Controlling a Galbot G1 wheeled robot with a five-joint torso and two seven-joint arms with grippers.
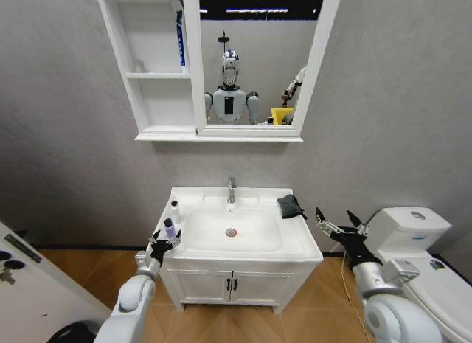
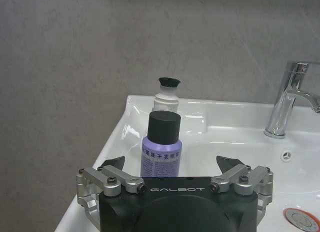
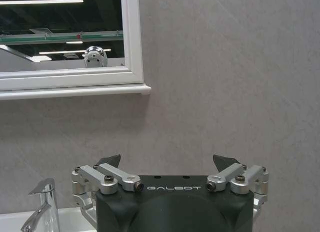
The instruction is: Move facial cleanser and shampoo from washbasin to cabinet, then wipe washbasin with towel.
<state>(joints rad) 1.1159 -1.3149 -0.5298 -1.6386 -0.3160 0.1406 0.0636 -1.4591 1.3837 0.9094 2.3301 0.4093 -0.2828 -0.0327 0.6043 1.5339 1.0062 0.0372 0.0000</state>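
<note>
While fingers splay, left gripper brackets bottle.

Purple bottle upright on washbasin, towel right

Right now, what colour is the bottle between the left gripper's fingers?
The bottle is lilac with a black cap, clearest in the left wrist view.

We see a bathroom, white washbasin with chrome tap on a two-door vanity, white toilet beside it, framed mirror and shelf cabinet on grey wall, wood-look floor.
</note>
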